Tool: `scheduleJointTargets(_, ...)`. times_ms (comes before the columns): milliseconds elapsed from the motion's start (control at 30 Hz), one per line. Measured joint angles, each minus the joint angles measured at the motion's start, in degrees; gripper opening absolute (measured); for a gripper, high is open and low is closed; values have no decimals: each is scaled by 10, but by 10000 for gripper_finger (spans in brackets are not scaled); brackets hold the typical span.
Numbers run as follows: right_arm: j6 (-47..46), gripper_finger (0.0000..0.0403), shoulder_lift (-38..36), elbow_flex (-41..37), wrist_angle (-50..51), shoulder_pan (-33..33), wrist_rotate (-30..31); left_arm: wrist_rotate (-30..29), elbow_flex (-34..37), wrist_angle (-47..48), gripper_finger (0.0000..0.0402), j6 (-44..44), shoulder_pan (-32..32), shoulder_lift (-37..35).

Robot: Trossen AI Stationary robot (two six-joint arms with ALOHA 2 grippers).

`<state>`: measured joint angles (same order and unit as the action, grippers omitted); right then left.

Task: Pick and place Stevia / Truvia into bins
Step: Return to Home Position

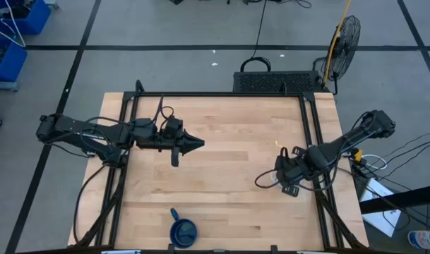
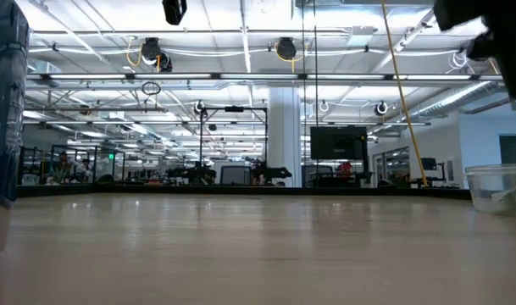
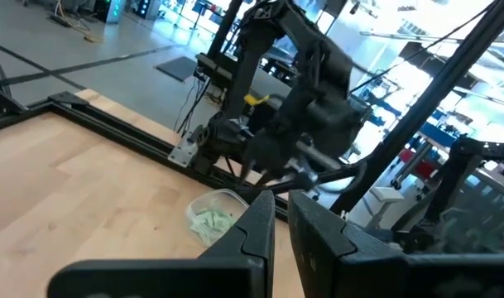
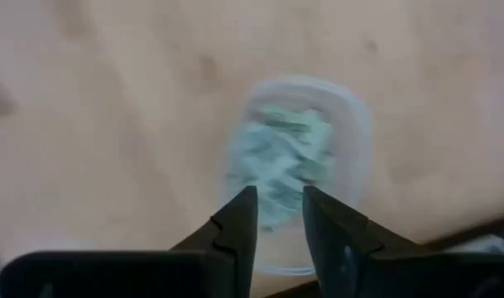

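A small clear plastic tub (image 4: 351, 116) stands on the wooden table near its right edge; it also shows in the low view (image 2: 499, 188) and in the left wrist view (image 3: 214, 217). Several pale green and white sachets (image 4: 285, 157) lie piled inside it. My right gripper (image 4: 280, 203) hangs above the tub, pointing down; its fingers stand a little apart with nothing between them. In the high view my right gripper (image 1: 287, 173) hides the tub. My left gripper (image 1: 193, 143) is shut and empty, held level above the table's left middle and pointing toward the right arm.
A dark blue mug (image 1: 184, 230) stands at the table's near edge, close to the low camera (image 2: 3, 102). Black frame rails (image 1: 310, 134) run along the table's sides. Bare wood (image 1: 229, 183) lies between the two arms.
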<state>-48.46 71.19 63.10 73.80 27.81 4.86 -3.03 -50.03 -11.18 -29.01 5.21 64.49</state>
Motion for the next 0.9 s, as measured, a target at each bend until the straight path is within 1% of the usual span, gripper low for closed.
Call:
scheduleJointTargets(33,-5,96,0,-13,3,1,14,0,0,0,40,2,0,0)
scheduleJointTargets(100,-9,102,0,-34,3,1,61,0,0,0,40,4,0,0)
scheduleJointTargets(167,-12,105,0,-42,-2,-4,102,0,0,3,40,1,0,0)
scheduleJointTargets(233,-3,104,0,-37,-2,-15,112,0,0,6,40,-1,0,0)
scheduleJointTargets(300,26,101,-12,-21,0,-22,114,2,0,20,40,2,-3,-8)
scheduleJointTargets(367,64,97,-33,3,1,-28,119,7,0,58,40,4,-13,-38)
scheduleJointTargets(433,98,93,-64,20,0,-34,134,15,0,123,40,0,-24,-85)
scheduleJointTargets(533,127,89,-129,23,-33,-34,205,14,0,260,40,5,-32,-162)
scheduleJointTargets(600,144,89,-182,-5,-102,-34,251,-15,0,351,40,31,-31,-208)
scheduleJointTargets(667,193,89,-236,-55,-214,-34,251,-89,5,407,40,45,-27,-242)
scheduleJointTargets(733,261,88,-291,-124,-335,-34,226,-173,22,412,40,46,-26,-265)
scheduleJointTargets(800,331,88,-341,-200,-466,-34,192,-229,49,397,40,50,-28,-279)
scheduleJointTargets(833,361,88,-366,-240,-532,-34,178,-238,63,388,40,50,-30,-285)
scheduleJointTargets(900,411,88,-411,-319,-662,-35,146,-235,97,368,40,47,-38,-297)
